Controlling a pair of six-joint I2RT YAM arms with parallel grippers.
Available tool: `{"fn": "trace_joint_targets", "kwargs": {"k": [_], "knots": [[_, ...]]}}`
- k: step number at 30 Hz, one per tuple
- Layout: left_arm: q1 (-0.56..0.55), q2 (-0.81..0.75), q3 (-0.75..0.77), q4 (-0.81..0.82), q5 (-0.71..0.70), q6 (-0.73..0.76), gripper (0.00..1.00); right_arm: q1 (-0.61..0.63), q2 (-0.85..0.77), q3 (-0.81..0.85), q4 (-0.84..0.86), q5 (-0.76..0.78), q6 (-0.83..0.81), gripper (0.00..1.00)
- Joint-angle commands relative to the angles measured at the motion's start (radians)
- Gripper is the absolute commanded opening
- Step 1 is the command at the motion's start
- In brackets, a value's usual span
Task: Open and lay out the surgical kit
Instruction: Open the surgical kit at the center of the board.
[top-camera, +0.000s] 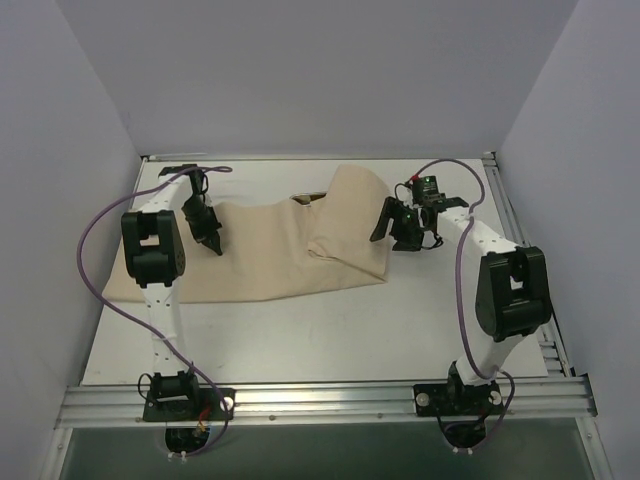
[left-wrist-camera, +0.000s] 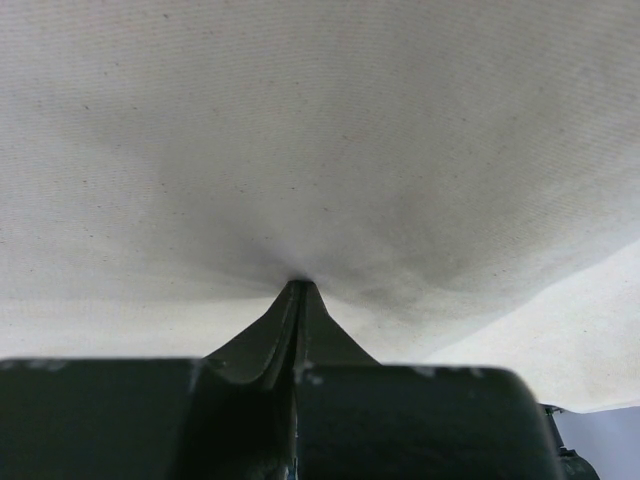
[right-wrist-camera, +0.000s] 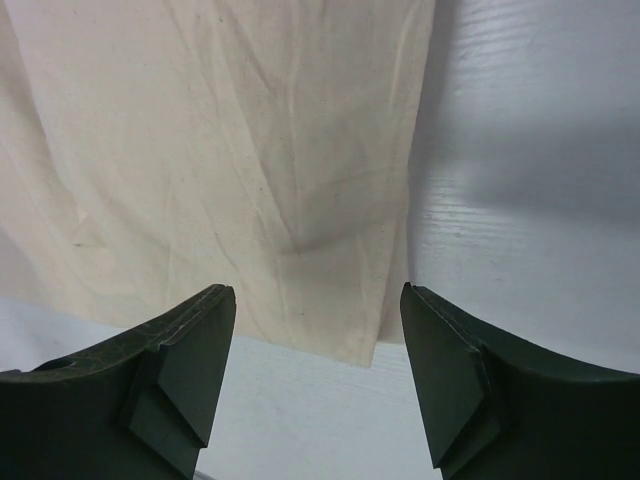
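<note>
Left gripper (left-wrist-camera: 298, 288) pinching the cloth wrap (top-camera: 270, 255) on the table (top-camera: 330, 335); right gripper (right-wrist-camera: 318, 300) spread above its right edge.

The counter (top-camera: 330, 335) is white and flat, and the right wrist view shows a fine grain in its surface. Three plain walls of pale lavender-grey stand around it: the back wall (top-camera: 320, 70), the left wall (top-camera: 50, 200) and the right wall (top-camera: 595, 180). A silver aluminium rail (top-camera: 330, 398) runs along the near edge, and a second rail (top-camera: 505, 200) along the right side. The light is soft, so shadows on the counter are weak. Below the near rail lies a dull grey-green surface (top-camera: 320, 455).
</note>
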Motion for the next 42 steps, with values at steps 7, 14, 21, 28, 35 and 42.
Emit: {"fn": "trace_joint_targets", "kwargs": {"k": [7, 14, 21, 28, 35, 42], "knots": [[-0.007, -0.045, -0.026, 0.042, -0.005, 0.022, 0.02, -0.04, 0.003, -0.112, 0.147, -0.171, 0.087, 0.69], [-0.009, -0.036, -0.015, 0.034, -0.008, 0.02, 0.02, -0.038, -0.028, -0.235, 0.232, -0.215, 0.142, 0.69], [-0.009, -0.031, -0.013, 0.031, -0.015, 0.022, 0.02, -0.037, -0.015, -0.267, 0.281, -0.248, 0.155, 0.62], [-0.009, -0.024, 0.005, 0.023, -0.02, 0.025, 0.02, -0.008, -0.046, -0.184, 0.135, -0.131, 0.1, 0.61], [-0.009, -0.021, 0.014, 0.022, -0.02, 0.025, 0.02, 0.02, -0.11, -0.173, 0.045, -0.12, 0.115, 0.65], [-0.009, -0.019, 0.008, 0.026, -0.015, 0.027, 0.02, 0.023, -0.113, -0.201, 0.048, -0.102, 0.124, 0.63]]}}
